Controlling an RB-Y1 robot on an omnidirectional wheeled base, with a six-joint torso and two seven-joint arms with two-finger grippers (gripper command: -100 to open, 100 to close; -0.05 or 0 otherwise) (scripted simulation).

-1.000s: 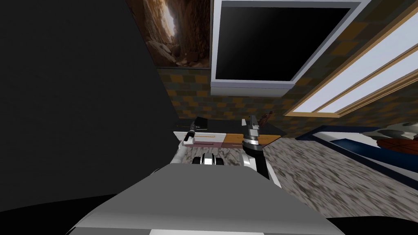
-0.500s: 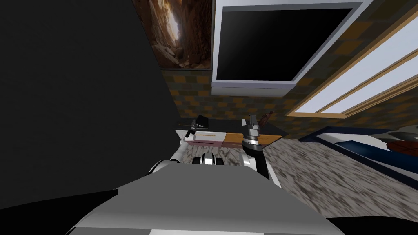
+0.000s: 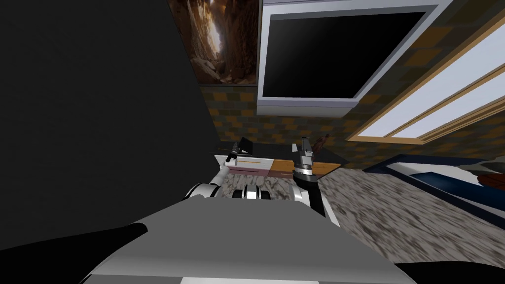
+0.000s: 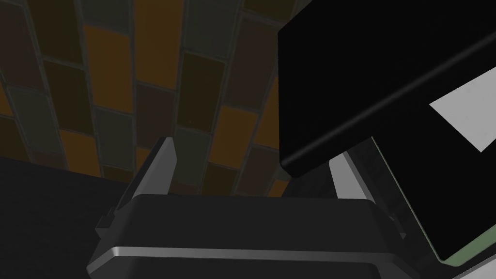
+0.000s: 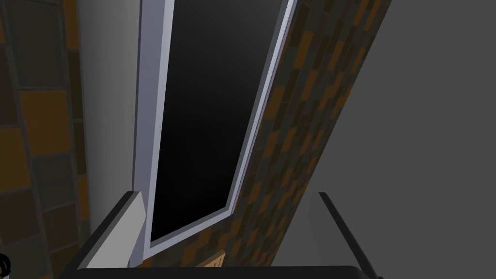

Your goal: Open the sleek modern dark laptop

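Standing part-raised, laptop (image 4: 348, 72) lid lies just beside one finger of left pincer (image 4: 252, 155); fingers spread, empty; right pincer (image 5: 227, 193) spread, farther off.

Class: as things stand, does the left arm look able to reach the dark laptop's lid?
Probably yes: the left gripper is open right at the laptop, whose part-raised lid edge lies by one finger, and nothing stands between them.
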